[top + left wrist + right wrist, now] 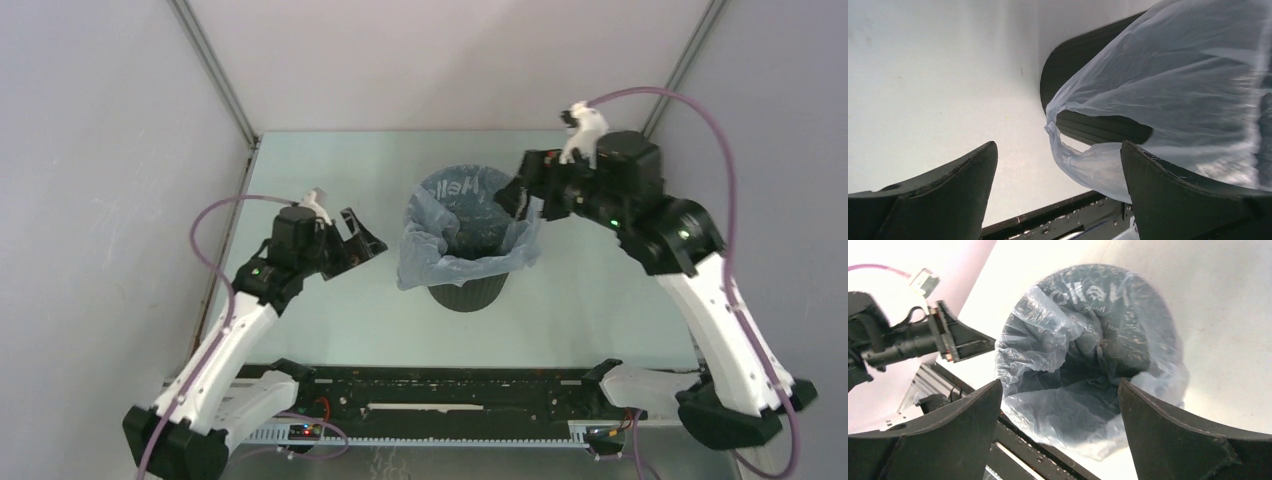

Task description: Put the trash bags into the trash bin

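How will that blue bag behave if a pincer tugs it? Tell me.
Probably floppy: the bag drapes in crumpled folds over the bin rim. Likely very light, being thin see-through film. It may slip off the rim, since one side hangs loose.

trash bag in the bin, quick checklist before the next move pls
1. Trash bin upright: ok.
2. Trash bag sunk into the bin's mouth: ok.
3. Film even round the rim: not ok, a longer flap droops on the left arm's side.
4. Left gripper open, empty, beside the bin: ok.
5. Right gripper open above the rim: ok.
6. Right gripper clear of the film: cannot tell.
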`<state>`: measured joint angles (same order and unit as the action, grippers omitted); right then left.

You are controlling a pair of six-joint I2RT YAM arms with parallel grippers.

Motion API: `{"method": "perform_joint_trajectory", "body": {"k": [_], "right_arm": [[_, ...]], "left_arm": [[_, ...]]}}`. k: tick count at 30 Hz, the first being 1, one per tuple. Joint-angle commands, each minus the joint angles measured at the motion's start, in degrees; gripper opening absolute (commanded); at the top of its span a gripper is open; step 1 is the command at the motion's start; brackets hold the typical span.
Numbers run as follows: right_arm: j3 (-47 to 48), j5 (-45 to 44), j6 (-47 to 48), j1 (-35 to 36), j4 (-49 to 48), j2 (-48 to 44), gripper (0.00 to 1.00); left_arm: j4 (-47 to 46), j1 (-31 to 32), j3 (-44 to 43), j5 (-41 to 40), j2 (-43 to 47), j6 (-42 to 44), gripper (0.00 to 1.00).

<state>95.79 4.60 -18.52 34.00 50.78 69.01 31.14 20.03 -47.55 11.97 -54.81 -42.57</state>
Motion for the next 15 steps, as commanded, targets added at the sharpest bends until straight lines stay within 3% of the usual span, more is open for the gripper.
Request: {"method": "perform_joint_trajectory", "body": {"k": [1,8,15], "right_arm": [[-2.34,3.5,-2.66,-4.32,2.98,-6.69,0.99],[-11.7,12.6,-5.99,-14.27,3.43,-13.79,0.99],[-19.21,21.48,-8.92,-19.32,-0.67,-16.6,1.0]], "left_arm": [[6.63,-1.86,-6.49,-5.37,7.66,2.41,0.99],[8.12,-1.9,-11.56,-4.31,11.98,-0.88,1.0],[8.77,-1.9,-15.07,-3.57,14.52,-4.07,1.0]]}}
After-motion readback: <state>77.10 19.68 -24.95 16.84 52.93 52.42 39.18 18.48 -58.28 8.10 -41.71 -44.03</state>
